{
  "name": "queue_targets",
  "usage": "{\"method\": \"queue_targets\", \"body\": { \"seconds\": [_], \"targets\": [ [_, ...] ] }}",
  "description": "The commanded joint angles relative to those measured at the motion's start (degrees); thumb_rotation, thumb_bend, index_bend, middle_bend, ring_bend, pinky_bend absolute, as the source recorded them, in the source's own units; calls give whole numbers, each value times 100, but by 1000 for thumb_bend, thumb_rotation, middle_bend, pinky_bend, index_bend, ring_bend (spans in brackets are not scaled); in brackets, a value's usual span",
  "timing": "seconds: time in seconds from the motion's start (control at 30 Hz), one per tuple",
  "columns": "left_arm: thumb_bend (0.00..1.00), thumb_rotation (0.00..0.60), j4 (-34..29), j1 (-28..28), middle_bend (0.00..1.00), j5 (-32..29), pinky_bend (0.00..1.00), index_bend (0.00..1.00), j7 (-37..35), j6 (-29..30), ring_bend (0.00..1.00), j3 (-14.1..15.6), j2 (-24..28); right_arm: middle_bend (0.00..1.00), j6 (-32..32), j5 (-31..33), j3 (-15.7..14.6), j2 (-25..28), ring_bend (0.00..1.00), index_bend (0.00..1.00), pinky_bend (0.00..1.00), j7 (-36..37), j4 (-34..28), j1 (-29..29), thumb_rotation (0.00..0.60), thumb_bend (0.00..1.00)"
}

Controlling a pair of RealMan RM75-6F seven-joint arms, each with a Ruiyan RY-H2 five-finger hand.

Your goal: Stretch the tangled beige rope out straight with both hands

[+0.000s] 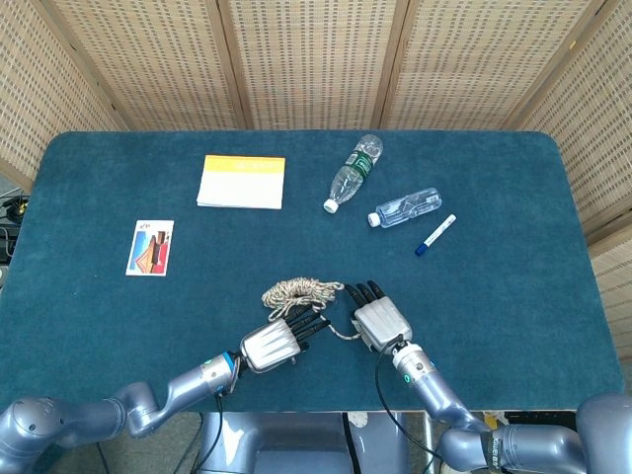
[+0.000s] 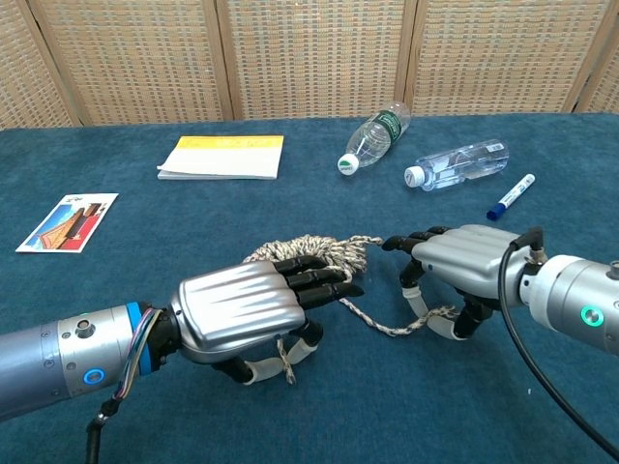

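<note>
My left hand's fingers reach forward over the near edge of the tangled beige rope, with a strand running under the palm; whether they actually grip it, I cannot tell. My right hand has only its thumb and index finger down at the loose strand that trails from the bundle, holding it against the blue surface. The rope's knotted mass sits between and just beyond both hands, near the front edge. Further back lie two plastic bottles, a marker, a notepad and a card.
</note>
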Motion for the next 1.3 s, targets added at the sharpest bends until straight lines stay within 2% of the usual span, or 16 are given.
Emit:
{"method": "queue_targets", "body": {
  "seconds": [0.03, 0.77, 1.3],
  "targets": [
    [405, 600, 8, -4, 0, -12, 0, 548, 3, 1, 0, 6, -13, 0, 3, -5, -1, 4, 0, 632, 0, 8, 1, -3, 600, 488],
    [431, 600, 69, -20, 0, -123, 0, 708, 38, 36, 0, 8, -63, 0, 20, -70, -17, -6, 0, 638, 0, 41, 20, -24, 600, 488],
    [478, 600, 23, 0, 0, -165, 0, 736, 68, 153, 0, -18, -24, 0, 60, -103, -27, 51, 0, 640, 0, 64, -16, -67, 600, 488]
  ]
}}
